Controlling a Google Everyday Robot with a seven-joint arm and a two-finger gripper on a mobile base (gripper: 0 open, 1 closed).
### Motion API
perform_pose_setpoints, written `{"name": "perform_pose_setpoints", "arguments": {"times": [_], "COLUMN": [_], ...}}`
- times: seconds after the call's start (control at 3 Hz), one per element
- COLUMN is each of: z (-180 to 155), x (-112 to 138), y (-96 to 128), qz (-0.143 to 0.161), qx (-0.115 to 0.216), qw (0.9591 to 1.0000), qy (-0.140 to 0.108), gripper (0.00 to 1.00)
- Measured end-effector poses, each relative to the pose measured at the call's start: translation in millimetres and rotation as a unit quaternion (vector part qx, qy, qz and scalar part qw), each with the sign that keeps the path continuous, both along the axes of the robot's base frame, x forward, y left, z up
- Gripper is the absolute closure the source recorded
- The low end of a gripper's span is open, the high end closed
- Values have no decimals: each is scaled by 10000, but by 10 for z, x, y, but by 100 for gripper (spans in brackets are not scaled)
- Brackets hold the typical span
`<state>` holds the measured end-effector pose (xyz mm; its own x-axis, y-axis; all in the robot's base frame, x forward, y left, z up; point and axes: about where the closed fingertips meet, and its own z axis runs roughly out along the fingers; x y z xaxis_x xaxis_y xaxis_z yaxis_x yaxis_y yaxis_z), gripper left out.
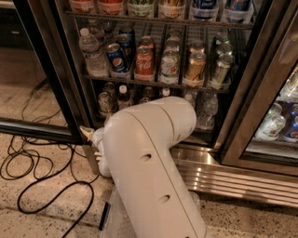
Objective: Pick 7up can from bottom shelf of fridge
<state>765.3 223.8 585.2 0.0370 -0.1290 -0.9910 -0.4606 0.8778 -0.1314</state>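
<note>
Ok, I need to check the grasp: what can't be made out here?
Camera view:
- Gripper: partly hidden behind the white arm, at the fridge front.
- 7up can on the bottom shelf: not visible; the arm covers most of that shelf.
- Top-rack drinks: cut off by the upper edge.
</note>
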Motion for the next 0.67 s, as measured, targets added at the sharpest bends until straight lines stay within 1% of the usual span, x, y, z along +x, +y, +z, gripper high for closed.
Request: {"name": "perform_pose_setpoints", "arguments": {"times": [0.33, 0.67], "z": [75, 124], "x": [80, 150], "y": [-47, -154], "qz": [-150, -362], "qx": [-8, -66], "qw": [9997, 9989], "qy": [-168, -288], "gripper": [21, 26]}}
